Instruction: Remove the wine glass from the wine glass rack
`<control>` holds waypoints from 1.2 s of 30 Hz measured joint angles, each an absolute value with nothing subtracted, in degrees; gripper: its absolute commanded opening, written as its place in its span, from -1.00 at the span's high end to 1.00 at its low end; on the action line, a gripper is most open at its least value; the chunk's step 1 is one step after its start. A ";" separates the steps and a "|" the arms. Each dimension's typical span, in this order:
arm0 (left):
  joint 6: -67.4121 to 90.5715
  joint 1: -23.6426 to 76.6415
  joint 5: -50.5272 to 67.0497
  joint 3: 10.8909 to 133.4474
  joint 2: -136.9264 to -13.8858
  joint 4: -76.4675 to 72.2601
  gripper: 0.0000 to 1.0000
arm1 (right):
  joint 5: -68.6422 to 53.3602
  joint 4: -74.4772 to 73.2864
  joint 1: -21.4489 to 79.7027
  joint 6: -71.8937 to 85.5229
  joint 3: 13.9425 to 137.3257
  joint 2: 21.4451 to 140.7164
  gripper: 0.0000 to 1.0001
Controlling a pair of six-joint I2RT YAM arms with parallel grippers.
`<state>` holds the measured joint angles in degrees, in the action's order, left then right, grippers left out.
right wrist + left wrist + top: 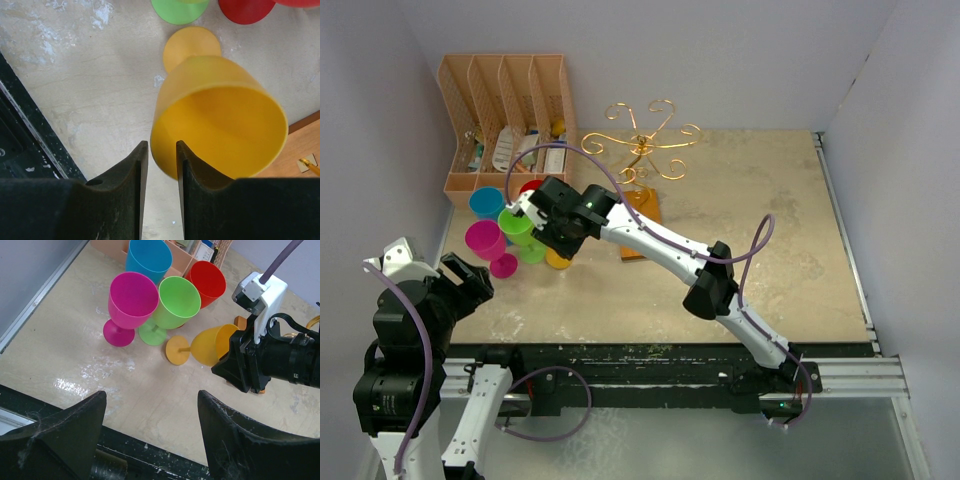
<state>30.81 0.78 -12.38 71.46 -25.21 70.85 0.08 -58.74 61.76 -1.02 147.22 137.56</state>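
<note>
The gold wire wine glass rack [645, 140] stands on its orange-brown wooden base [642, 215] at the back middle, with nothing on its scroll arms. My right gripper [161, 147] is slightly open around the rim wall of a yellow wine glass [220, 120], one finger inside the bowl and one outside. The glass [215, 342] is tilted, with its foot [177, 350] on or just above the table to the left of the rack base. In the top view it [558, 258] is mostly hidden under the gripper. My left gripper [150, 400] is open and empty at the table's near left edge.
Pink [485, 240], green [517, 228], blue [486, 203] and red [530, 187] wine glasses stand close together just left of the yellow one. A peach slotted file organizer [505, 110] stands at the back left. White walls close in the table.
</note>
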 measured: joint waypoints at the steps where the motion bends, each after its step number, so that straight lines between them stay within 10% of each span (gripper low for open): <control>1: 30.81 0.78 -12.38 71.40 -25.21 70.85 -0.53 | 0.08 -58.63 61.76 -1.02 147.22 137.56 0.35; 25: 30.87 0.78 -12.14 71.35 -25.21 70.85 -0.53 | 1.83 -50.59 61.76 -0.27 145.05 127.26 0.25; 36: 27.62 0.78 -5.67 71.35 -25.58 64.75 -0.63 | 12.03 -34.72 61.82 3.57 110.52 92.31 0.19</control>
